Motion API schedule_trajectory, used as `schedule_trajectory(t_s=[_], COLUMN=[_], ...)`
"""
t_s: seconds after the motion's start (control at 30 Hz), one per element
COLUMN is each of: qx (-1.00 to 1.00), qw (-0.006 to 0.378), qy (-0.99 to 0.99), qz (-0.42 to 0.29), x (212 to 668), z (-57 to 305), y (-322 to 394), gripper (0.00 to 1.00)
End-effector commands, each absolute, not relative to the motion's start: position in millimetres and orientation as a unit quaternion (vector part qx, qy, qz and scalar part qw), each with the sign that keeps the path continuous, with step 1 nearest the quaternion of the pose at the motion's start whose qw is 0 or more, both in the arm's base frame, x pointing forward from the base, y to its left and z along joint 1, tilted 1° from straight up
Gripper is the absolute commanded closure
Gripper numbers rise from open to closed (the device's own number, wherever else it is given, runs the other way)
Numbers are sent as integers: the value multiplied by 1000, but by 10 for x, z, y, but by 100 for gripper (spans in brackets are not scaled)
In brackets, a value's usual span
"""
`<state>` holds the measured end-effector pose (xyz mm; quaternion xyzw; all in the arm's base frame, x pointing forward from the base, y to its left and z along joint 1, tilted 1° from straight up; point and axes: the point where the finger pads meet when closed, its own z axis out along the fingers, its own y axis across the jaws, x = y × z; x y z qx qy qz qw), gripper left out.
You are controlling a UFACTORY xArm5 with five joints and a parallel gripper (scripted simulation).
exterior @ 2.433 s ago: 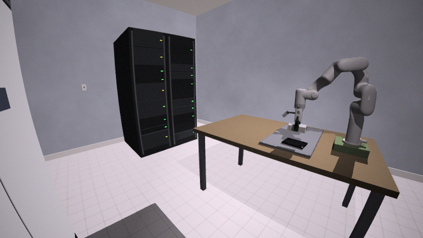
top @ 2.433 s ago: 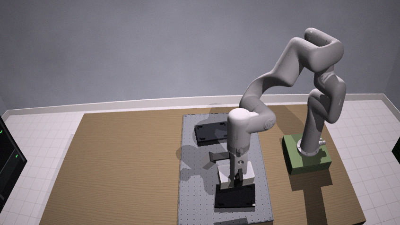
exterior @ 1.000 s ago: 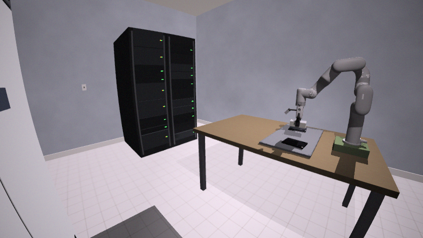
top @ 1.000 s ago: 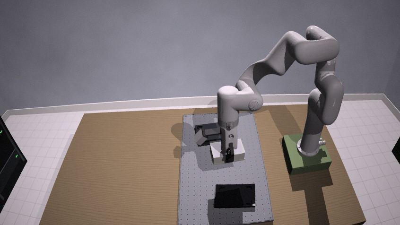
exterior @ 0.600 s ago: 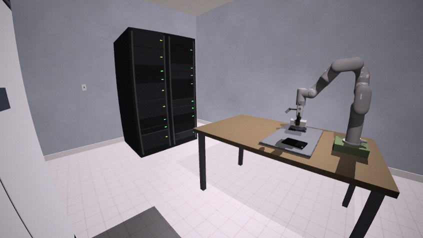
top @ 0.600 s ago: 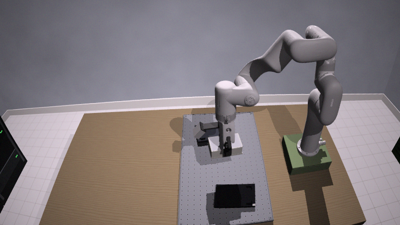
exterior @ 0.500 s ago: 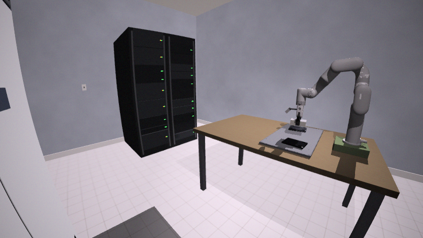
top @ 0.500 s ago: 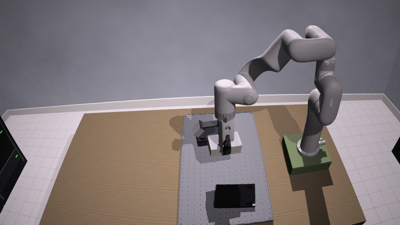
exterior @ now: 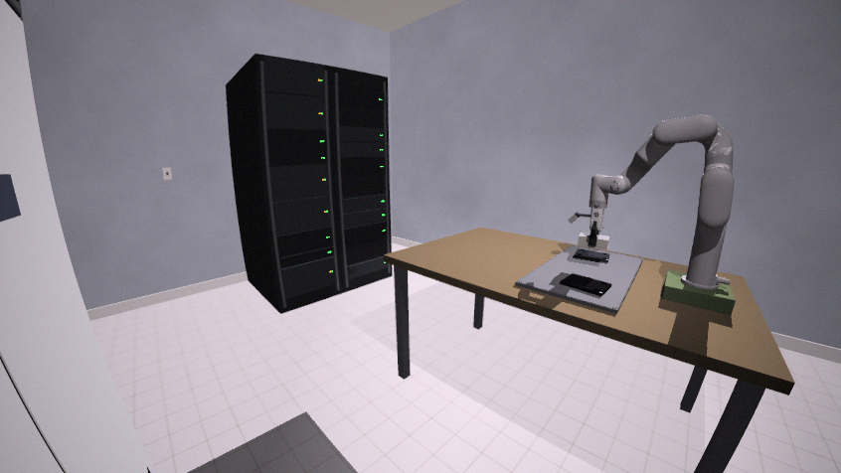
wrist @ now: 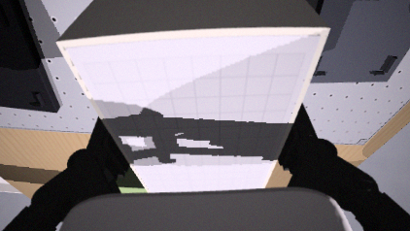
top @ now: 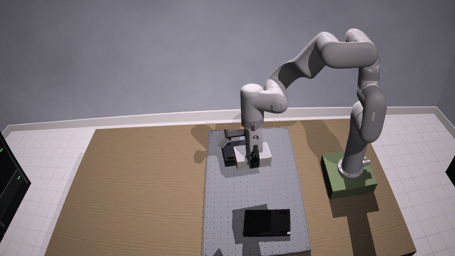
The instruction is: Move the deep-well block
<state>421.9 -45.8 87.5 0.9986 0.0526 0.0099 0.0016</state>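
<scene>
The white deep-well block (top: 253,156) is clamped between my gripper's (top: 254,161) black fingers and hangs well above the grey perforated plate (top: 254,191), about midway between the two nests. In the wrist view the block (wrist: 194,107) fills the middle, with a finger on each side of it (wrist: 201,146). The far black nest (top: 228,156) lies beyond the block and is partly hidden by it. The near black nest (top: 266,222) lies empty. From the side, the block (exterior: 597,241) hangs high up, not yet over the far nest (exterior: 590,254). I cannot make out the A1 marks.
The arm's green base block (top: 348,176) stands on the wooden table to the right of the plate. A tall black server rack (exterior: 308,176) stands on the floor well away from the table. A dark cabinet edge (top: 11,178) shows at the far left.
</scene>
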Motion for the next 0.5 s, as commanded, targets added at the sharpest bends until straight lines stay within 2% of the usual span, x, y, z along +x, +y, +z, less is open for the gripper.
schedule_trajectory(t_s=[0.0,0.47], qx=[999,999], qw=[2,3], qy=[53,53], qz=[12,12], x=[4259,4321], z=[890,895], y=[-617,-1012], gripper=[100,100])
